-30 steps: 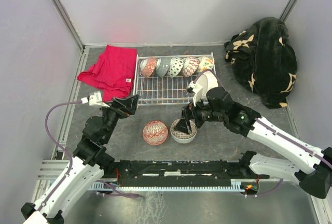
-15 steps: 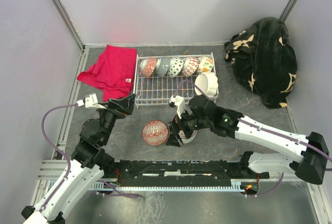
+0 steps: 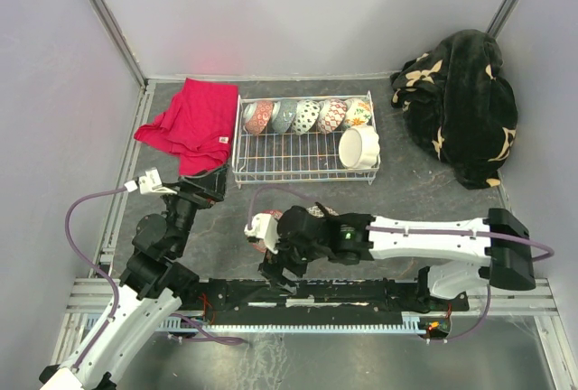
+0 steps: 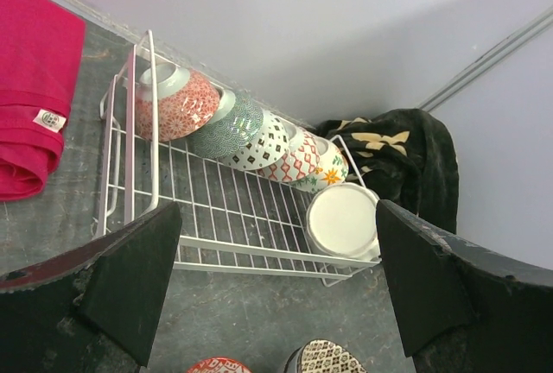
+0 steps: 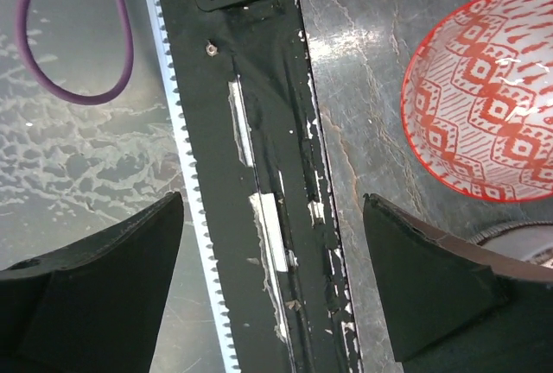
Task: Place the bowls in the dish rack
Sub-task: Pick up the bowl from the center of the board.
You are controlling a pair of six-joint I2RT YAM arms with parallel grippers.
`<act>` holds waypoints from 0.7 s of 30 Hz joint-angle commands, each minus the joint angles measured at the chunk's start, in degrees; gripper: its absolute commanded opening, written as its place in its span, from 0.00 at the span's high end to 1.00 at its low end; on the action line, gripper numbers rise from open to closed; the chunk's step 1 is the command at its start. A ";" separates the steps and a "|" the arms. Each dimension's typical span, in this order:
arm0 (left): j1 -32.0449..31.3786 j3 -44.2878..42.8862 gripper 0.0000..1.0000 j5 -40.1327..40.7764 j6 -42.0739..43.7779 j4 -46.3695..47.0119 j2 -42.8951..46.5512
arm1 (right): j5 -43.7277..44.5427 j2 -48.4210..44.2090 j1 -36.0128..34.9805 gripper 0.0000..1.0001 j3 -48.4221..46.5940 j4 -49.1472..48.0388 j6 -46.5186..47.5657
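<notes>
In the upper middle of the top view, the dish rack (image 3: 280, 157) is seen with five patterned bowls (image 3: 307, 116) stood on edge along its far side and a white bowl (image 3: 358, 147) set in its near right corner. A red lattice bowl (image 5: 484, 105) is left on the table (image 5: 363, 88) at the upper right of the right wrist view, where the right gripper (image 5: 272, 205) is held over a black rail (image 5: 259, 88), jaws wide apart and empty. The left gripper (image 4: 276, 218) is likewise spread, the rack framed between its fingers.

Dark grey table (image 3: 415, 187) — red cloth (image 3: 191, 124) at 10 o'clock, dish rack (image 3: 289, 159) at 12, black floral blanket (image 3: 461, 106) at 2 — red lattice bowl (image 5: 484, 105) near 6.
</notes>
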State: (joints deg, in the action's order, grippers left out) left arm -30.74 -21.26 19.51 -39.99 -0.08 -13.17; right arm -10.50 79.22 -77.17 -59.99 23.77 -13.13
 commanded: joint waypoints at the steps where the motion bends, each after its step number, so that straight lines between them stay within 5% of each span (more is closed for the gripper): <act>1: -0.13 -1.27 0.01 1.42 1.75 0.70 0.59 | 8.31 3.70 -2.60 0.10 -4.15 1.19 3.27; 21: -0.14 -1.39 0.01 1.20 1.40 0.52 0.78 | 24.22 14.33 -3.08 0.22 -4.85 -9.83 4.98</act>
State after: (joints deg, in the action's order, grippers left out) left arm -30.74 -21.26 20.49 -40.01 -0.89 -12.73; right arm 9.67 91.88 -80.14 -62.15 17.43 -9.39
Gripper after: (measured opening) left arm 0.993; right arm 0.793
